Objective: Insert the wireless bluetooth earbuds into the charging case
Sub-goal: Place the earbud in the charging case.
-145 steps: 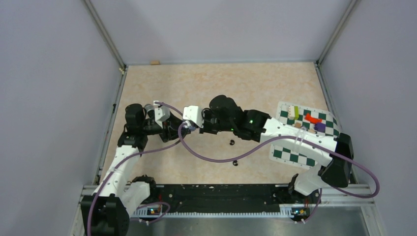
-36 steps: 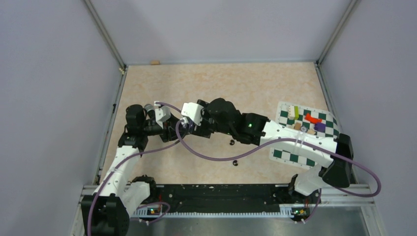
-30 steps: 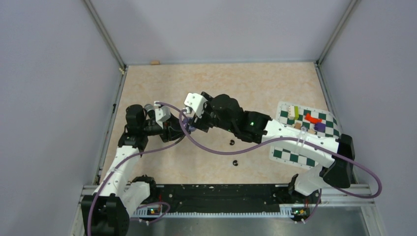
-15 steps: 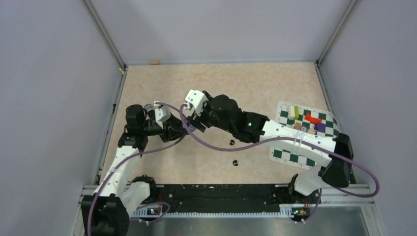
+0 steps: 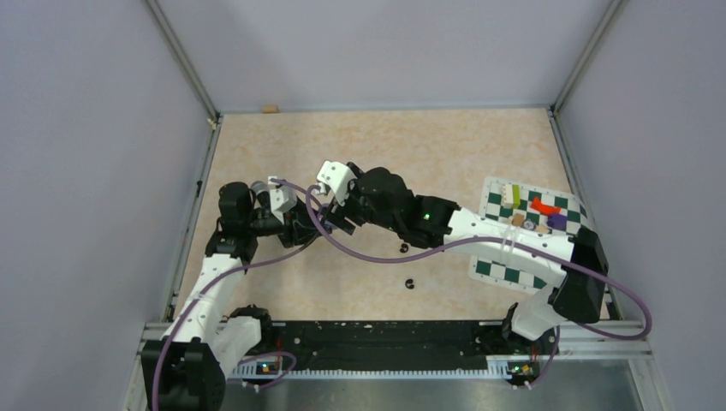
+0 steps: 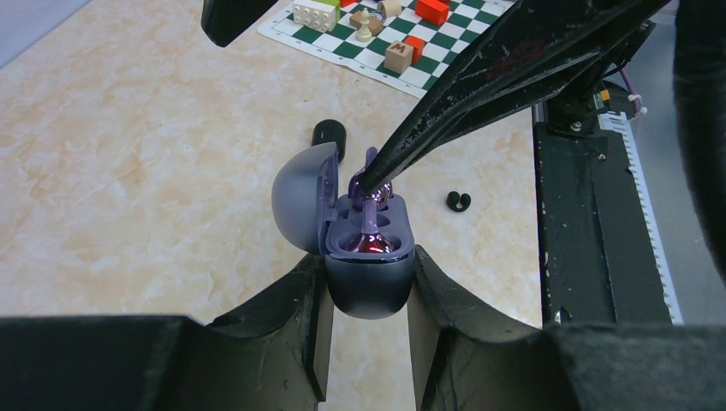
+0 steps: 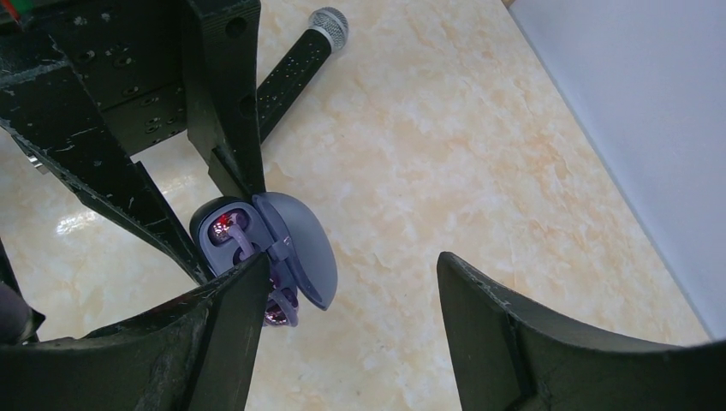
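Now: Seating a Purple Earbud in the Held Case

Note that the left gripper (image 6: 368, 295) is clenched on the charging case (image 6: 368, 270). It holds the case lid-open and wells-up above the tabletop (image 6: 128, 171), nearer the left edge than the right. This hold appears meant to fix the case so that the other arm can work into it.

The right gripper (image 7: 351, 265) has its jaws released and grasps nothing. One fingertip (image 6: 411, 137) bears on a pale purple earbud (image 6: 381, 193) at the far well, evidently to press it home. You cannot tell from these views whether the near well, which glints red, holds the other purple bud.

A black earbud (image 6: 330, 134) and a second black earbud (image 6: 458, 201) lie loose on the tabletop toward its near edge, apart from the case. The checkered mat (image 5: 505, 267) sits by the right edge, out of the work.

No brand or label is readable on the case. Any markings on the mat's blocks are too small to read.
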Robot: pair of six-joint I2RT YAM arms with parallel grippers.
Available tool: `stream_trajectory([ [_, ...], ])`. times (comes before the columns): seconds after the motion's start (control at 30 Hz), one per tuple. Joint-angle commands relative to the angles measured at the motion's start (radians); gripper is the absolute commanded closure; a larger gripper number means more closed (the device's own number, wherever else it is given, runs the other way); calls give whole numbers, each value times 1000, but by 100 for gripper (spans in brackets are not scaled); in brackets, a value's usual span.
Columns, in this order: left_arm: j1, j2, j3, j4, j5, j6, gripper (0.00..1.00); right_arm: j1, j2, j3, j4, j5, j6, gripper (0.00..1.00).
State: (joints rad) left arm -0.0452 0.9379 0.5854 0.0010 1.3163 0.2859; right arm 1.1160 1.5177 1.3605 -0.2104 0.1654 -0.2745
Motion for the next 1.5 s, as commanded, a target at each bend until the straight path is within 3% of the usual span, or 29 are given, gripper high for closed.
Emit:
stream_trajectory([
  [0.0,-2,-22,7,50,24,4,100,-7,4,-1,24,-12,12,29],
  [0.83,-4,-24,7,50,24,6,100,-7,19,9,-11,-22,-30,28],
  [1.1,-3,-18,7,50,26,6,100,-9,-64,44,-51,-31,-33,28],
  [1.47,-2,-15,11,50,26,1,100,-137,-183,10,-7,-42,-15,26],
])
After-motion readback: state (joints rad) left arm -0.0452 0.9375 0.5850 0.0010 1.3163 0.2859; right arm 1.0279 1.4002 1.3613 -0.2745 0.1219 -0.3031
